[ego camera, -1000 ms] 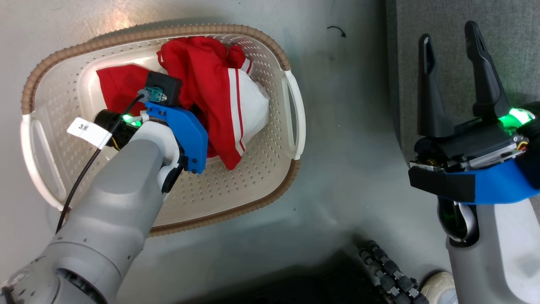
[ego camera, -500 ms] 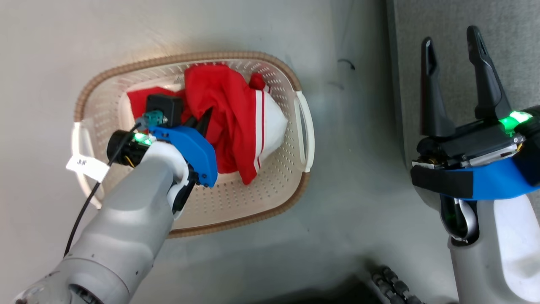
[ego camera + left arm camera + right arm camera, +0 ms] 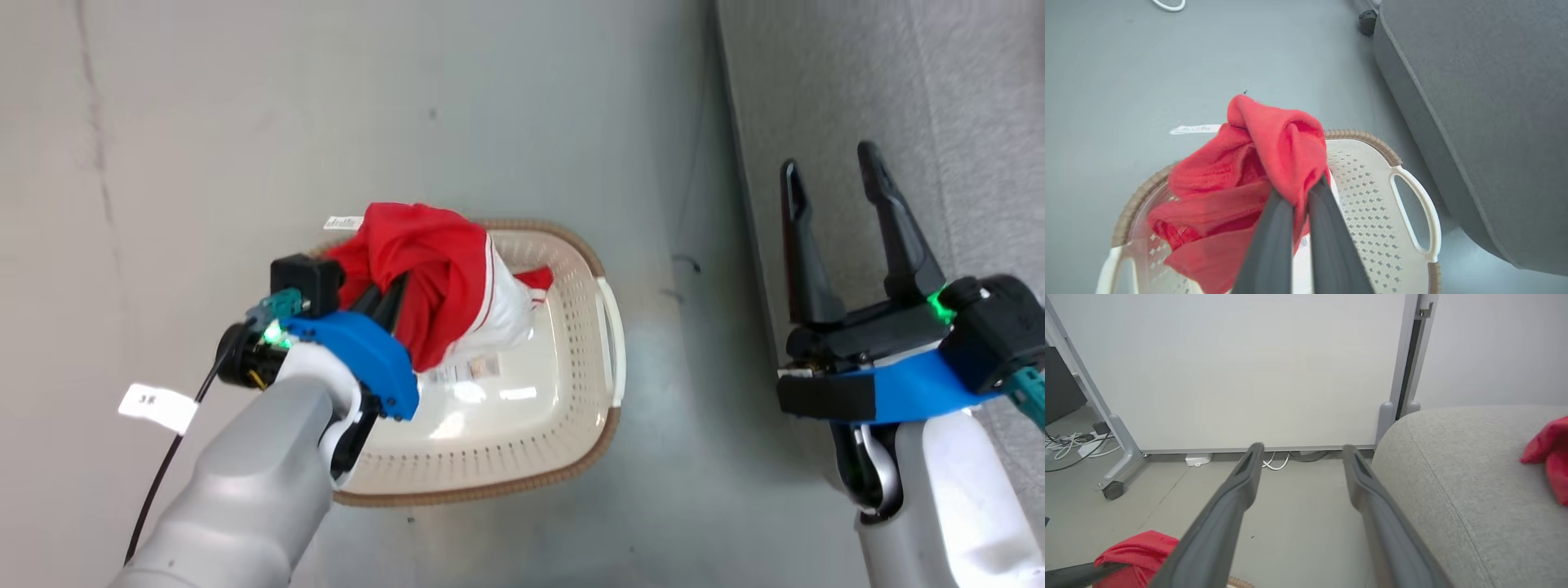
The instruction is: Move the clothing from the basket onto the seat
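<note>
Transfer step: left gripper [image 3: 1301, 192] clenched on red clothing [image 3: 433, 269], bundle hanging above basket [image 3: 563, 359]. Right gripper [image 3: 827, 163] spread, idle. Next: swing toward grey seat [image 3: 1474, 102], release over cushion.

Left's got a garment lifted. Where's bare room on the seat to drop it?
The seat is bare from its rounded edge by the floor up to the red garment lying at the right wrist view's right edge. Roomy there; the open right gripper hangs over the near edge.
</note>
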Controlling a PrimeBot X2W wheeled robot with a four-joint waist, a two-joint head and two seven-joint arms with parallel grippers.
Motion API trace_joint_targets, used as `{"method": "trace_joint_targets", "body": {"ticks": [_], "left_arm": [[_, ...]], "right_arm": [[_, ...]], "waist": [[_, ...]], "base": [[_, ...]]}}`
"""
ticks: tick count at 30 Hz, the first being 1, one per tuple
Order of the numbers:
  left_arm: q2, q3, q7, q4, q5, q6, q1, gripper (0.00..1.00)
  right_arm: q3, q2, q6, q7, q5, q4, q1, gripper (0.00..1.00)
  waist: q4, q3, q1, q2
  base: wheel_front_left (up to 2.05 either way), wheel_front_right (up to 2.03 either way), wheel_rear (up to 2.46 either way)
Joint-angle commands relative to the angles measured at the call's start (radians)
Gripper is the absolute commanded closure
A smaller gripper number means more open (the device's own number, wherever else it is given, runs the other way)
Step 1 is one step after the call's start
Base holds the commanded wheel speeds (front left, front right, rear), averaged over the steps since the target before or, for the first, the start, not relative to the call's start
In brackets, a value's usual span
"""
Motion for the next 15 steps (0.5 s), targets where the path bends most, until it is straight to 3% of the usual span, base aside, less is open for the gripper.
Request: {"method": "trace_joint_targets", "body": {"ticks": [1,15], "left_arm": [[0.008,0.019,-0.004,-0.014,0.019,-0.001,0.028,1.00],[0.026,0.300,-0.005,-0.253,0.345,0.000,0.245,1.00]], "right_arm": [[-0.002,-0.006,0.000,-0.001,0.006,0.007,0.021,0.00],[-0.004,-0.008,0.000,-0.001,0.029,0.073,0.152,0.00]], "waist": [[0.030,-0.104,0.0002,0.0000],[0.061,-0.421,0.0002,0.0000]], "base": [[0.00,0.00,0.00],[0.00,0.00,0.00]]}}
